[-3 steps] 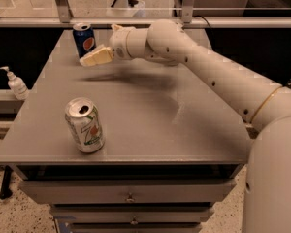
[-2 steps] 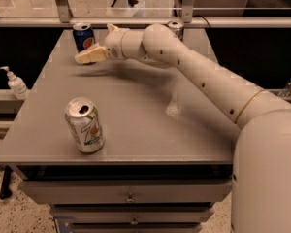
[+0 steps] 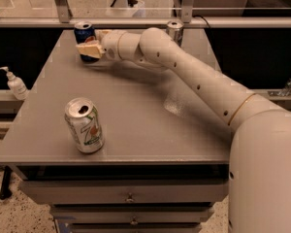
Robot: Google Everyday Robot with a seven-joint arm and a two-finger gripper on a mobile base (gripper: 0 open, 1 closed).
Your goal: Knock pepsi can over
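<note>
Grey table (image 3: 136, 110), far-left corner: upright pepsi can (image 3: 84, 33). Gripper (image 3: 91, 41) at the can's right side, fingers spread apart, one crossing its front.

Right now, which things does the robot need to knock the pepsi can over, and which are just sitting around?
For the job:
pepsi can, upright at the far left of the table
gripper, at the can's near side

Just lying about:
white-green can, upright near the front edge
silver can, behind the arm
pump bottle, left of the table
</note>
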